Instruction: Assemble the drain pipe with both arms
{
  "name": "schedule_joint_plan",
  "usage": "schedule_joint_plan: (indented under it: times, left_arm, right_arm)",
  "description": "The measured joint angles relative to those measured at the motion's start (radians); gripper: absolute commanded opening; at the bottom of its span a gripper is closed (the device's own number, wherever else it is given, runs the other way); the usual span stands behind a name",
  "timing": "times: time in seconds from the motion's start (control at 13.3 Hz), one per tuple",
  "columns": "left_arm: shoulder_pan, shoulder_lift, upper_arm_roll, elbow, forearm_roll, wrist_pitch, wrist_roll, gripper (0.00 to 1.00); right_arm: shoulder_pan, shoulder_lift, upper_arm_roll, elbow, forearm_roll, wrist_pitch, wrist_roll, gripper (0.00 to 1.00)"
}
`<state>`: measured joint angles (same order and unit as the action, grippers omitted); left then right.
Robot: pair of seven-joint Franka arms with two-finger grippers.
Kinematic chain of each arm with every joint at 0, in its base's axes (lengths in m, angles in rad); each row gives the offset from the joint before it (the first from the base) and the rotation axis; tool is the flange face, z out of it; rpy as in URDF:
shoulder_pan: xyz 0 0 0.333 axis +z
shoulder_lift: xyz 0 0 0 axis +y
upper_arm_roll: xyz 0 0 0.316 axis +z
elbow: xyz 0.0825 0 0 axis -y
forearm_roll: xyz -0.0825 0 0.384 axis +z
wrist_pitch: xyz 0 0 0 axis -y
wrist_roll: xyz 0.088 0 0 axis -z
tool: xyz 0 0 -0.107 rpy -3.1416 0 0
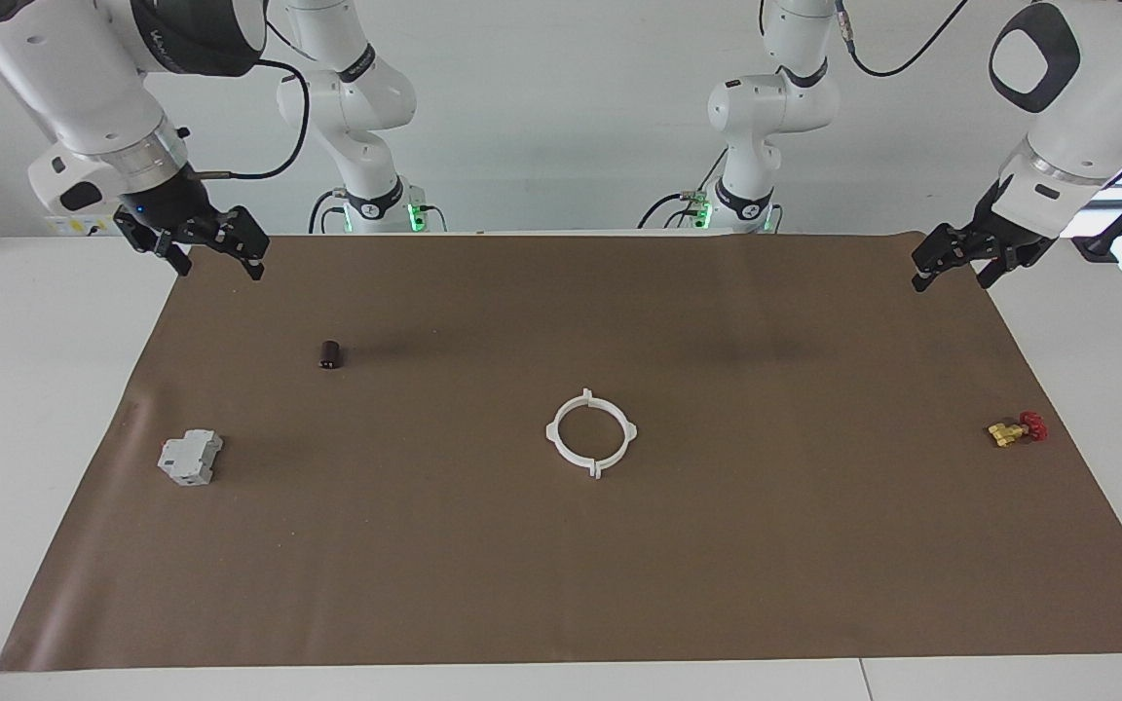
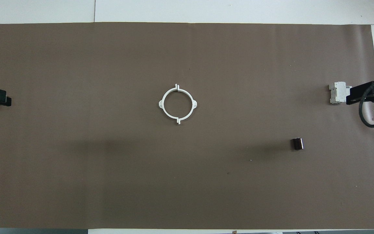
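The drain pipe (image 1: 591,432) lies flat near the middle of the brown mat (image 1: 561,584), its two white half-rings meeting as one closed ring with four outer tabs; nothing touches it. The left gripper (image 1: 951,265) hangs over the mat's corner at the left arm's end, fingers spread and empty. The right gripper (image 1: 213,257) hangs over the corner at the right arm's end, also spread and holding nothing. In the overhead view both grippers are cut off by the picture's edges: the left one hides nearly all of the brass valve (image 1: 1016,429), leaving only a speck of its red handle, and the right one overlaps one end of the grey block (image 1: 190,458). A small dark cylinder (image 1: 330,354) sits nearer the robots than the block; what it is cannot be made out
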<state>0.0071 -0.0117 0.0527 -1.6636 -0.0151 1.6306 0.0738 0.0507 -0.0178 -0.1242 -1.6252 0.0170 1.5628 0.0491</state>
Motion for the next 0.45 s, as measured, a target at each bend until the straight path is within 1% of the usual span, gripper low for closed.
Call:
schedule_joint_plan:
  times: [0.45]
  left_arm:
    - [0.0, 0.0, -0.002, 0.0, 0.011, 0.0, 0.0, 1.0]
  right_arm:
    - [0.0, 0.0, 0.002, 0.0, 0.0, 0.0, 0.0, 1.0]
